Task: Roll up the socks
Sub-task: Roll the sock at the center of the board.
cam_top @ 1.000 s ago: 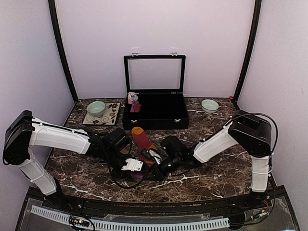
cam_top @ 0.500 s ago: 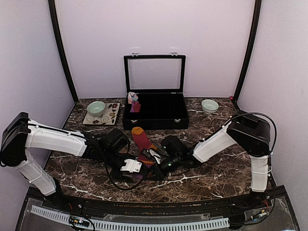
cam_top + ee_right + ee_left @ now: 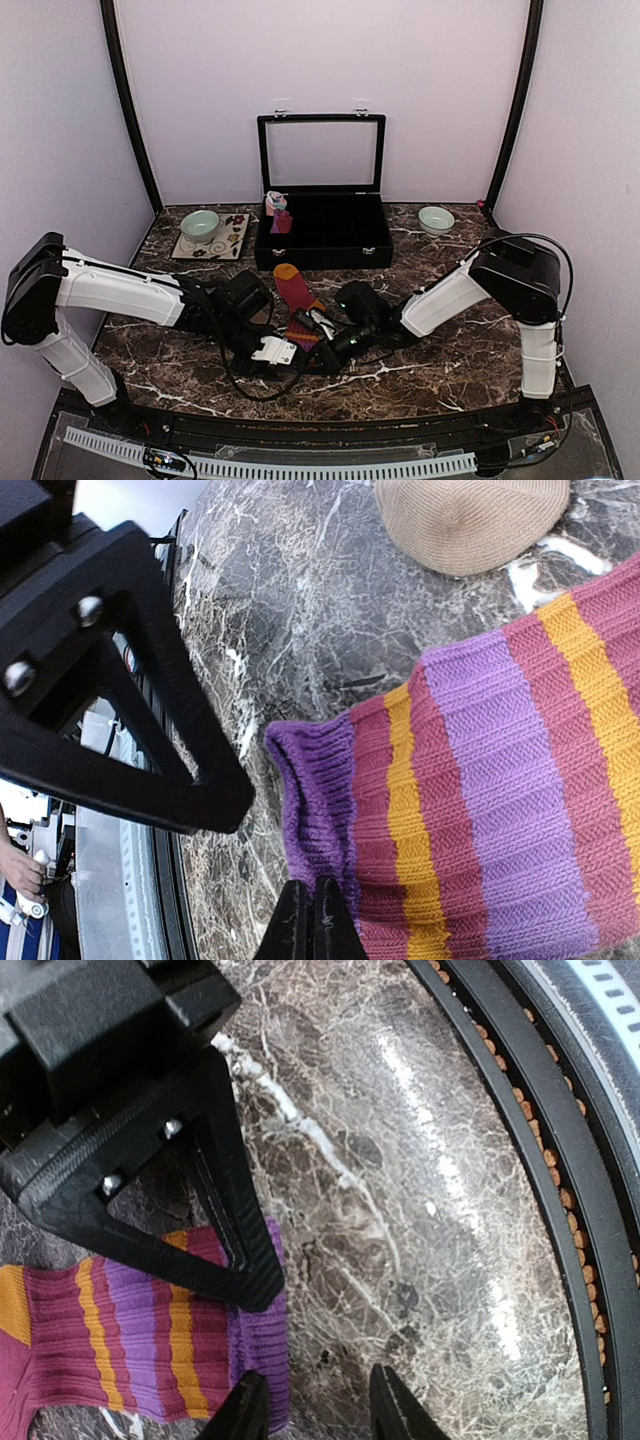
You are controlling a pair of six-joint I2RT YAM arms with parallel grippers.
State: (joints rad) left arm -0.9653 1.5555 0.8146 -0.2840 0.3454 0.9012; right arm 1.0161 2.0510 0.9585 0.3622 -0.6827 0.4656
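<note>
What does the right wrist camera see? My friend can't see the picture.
A sock's striped cuff, purple, maroon and orange, lies flat on a dark marble table, its purple edge right at the closed black jaws of the right gripper. A rounded tan knitted sock sits farther off, apart from the cuff.

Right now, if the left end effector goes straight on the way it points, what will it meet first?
Probably the left end effector meets the sock's striped cuff just ahead, then the marble table under it; depth is unclear.
</note>
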